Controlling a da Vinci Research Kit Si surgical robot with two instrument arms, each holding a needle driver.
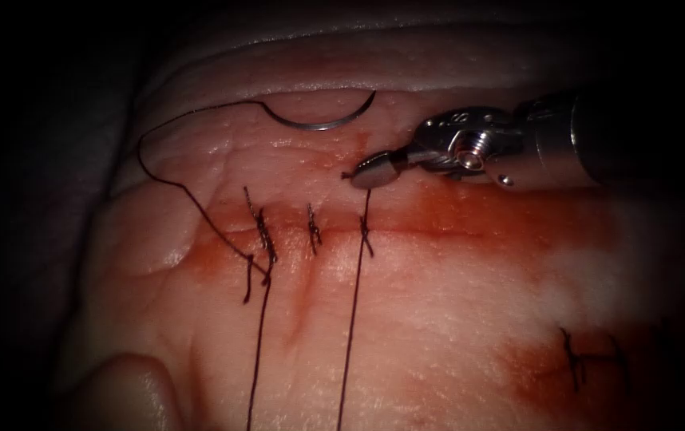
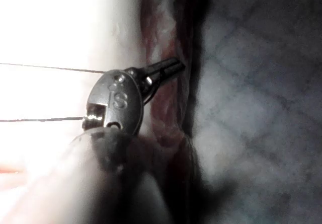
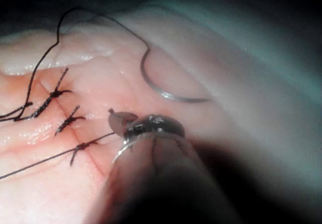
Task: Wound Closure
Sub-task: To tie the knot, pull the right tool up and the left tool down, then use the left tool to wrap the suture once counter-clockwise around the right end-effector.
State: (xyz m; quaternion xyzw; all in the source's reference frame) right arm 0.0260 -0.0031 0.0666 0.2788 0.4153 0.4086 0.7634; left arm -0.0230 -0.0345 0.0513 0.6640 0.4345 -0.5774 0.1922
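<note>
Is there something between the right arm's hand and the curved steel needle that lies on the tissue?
Nothing visible. The right arm's hand, shut on the dark thread at the third stitch, sits below the curved steel needle, which lies free on the pale pork tissue; bare tissue lies between them.

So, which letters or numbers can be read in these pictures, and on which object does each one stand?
"S": stamped on the round metal wrist of the left tool, left wrist view.
Small stamped mark, perhaps two digits: on the metal wrist of the right tool, endoscope view, too small to read.
Needle, thread, tissue: no text.
</note>
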